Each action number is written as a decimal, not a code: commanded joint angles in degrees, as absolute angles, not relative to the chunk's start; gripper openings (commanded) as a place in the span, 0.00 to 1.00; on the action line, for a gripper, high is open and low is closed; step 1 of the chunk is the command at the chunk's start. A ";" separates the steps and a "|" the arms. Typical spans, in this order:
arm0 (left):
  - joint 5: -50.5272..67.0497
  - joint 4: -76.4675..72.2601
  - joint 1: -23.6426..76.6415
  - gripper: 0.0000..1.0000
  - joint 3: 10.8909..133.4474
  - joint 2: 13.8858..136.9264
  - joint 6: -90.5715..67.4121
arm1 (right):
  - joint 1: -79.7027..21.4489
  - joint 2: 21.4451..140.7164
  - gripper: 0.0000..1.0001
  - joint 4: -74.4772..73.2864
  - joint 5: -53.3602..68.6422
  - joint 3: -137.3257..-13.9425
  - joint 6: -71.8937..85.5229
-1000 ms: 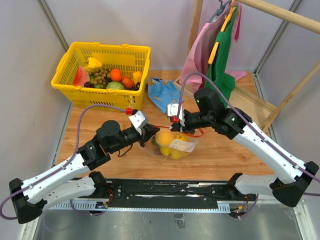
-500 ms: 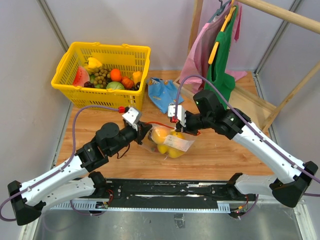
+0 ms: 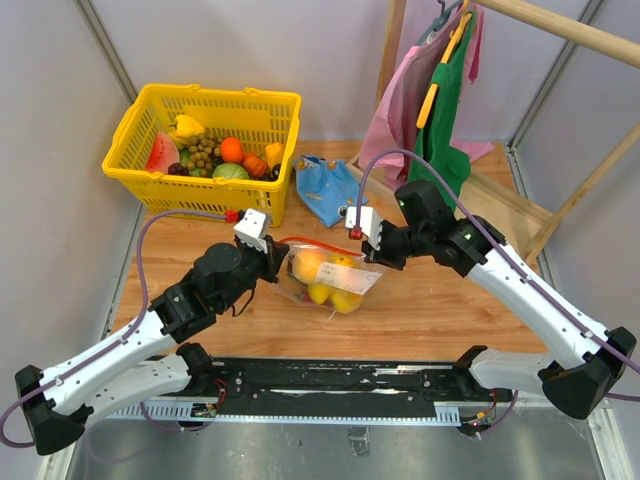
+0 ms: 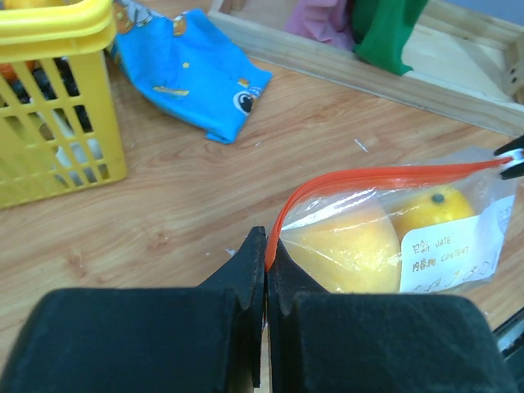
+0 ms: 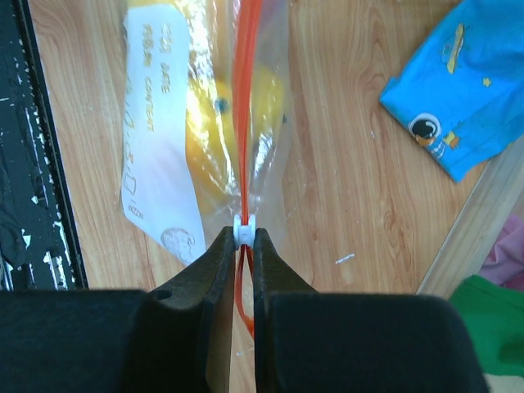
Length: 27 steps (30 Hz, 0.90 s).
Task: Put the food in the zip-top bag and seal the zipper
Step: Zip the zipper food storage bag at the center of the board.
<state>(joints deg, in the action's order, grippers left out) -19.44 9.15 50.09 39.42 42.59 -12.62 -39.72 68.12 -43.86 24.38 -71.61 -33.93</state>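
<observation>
The zip-top bag (image 3: 325,278) lies mid-table, held between both grippers, with yellow and orange food (image 3: 318,282) inside behind its white label (image 3: 355,281). My left gripper (image 3: 272,256) is shut on the left end of the red-orange zipper (image 3: 318,243). In the left wrist view the zipper (image 4: 360,176) runs taut from my gripper (image 4: 266,242) over a lemon (image 4: 430,211) and a larger yellow fruit (image 4: 336,246). My right gripper (image 5: 244,235) is shut on the white slider of the zipper (image 5: 248,98), at the bag's right end (image 3: 362,246).
A yellow mesh basket (image 3: 150,195) holding other toy fruit stands at the back left. A blue soft pouch (image 3: 325,190) lies behind the bag. Clothes hang on a wooden rack (image 3: 440,100) at the back right. A black rail (image 3: 340,385) runs along the near edge.
The two grippers have drawn apart, the left one going left and the right one slightly right. The zipper is now stretched straight and the bag has shifted left and back.
</observation>
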 commanded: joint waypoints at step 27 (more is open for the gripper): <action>-21.97 14.67 43.24 0.00 39.53 46.15 -19.42 | -31.36 71.65 0.01 -30.47 5.01 -70.89 -12.80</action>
<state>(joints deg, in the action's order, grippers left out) -19.44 13.85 44.29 39.42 44.49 -19.57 -33.32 70.32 -38.04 12.97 -69.89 -19.51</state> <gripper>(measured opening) 0.009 0.096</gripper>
